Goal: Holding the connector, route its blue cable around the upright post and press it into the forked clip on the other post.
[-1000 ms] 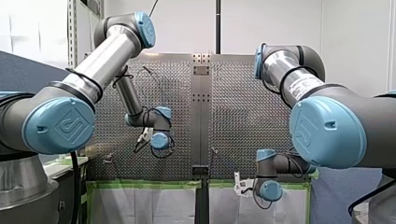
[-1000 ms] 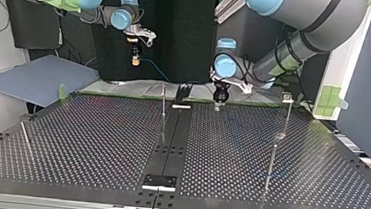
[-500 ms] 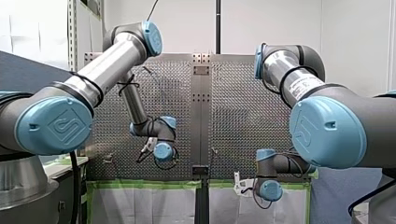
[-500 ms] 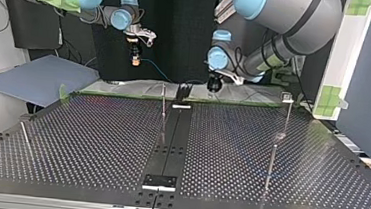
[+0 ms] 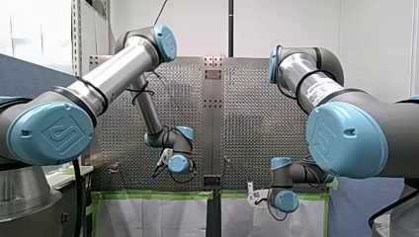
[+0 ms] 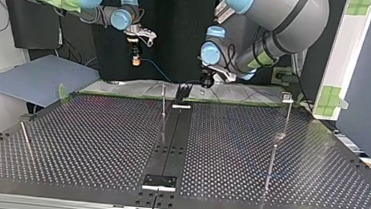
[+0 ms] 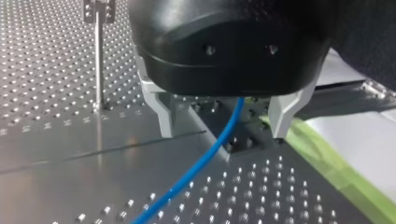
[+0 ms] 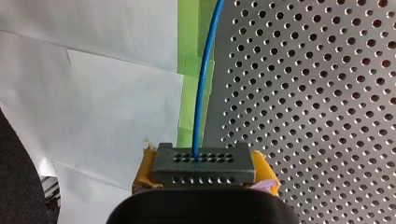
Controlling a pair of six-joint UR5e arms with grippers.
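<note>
In the right wrist view my right gripper (image 8: 203, 173) has its yellow pads shut on a dark grey connector (image 8: 204, 161). The blue cable (image 8: 203, 93) leaves the connector and runs ahead over green tape. In the top view that gripper (image 6: 136, 58) hangs off the table's far edge, at the left. My left gripper (image 7: 223, 134) is open, and the blue cable (image 7: 196, 168) runs under it between its metal fingers without touching them. The left gripper (image 6: 205, 82) hovers near the far edge, right of a thin upright post (image 6: 163, 103). A post with a forked clip (image 6: 288, 98) stands at the right.
A dark rail (image 6: 173, 133) runs down the middle of the perforated table (image 6: 95, 142). A shorter post (image 6: 271, 164) stands nearer the camera on the right, and a leaning rod (image 6: 24, 137) at the left. Green tape (image 8: 189, 70) and white sheets border the far edge.
My left arm has swung towards the top view's left and away from the camera, so its gripper is now beside the rail's far end. My right arm with the connector has not moved.
</note>
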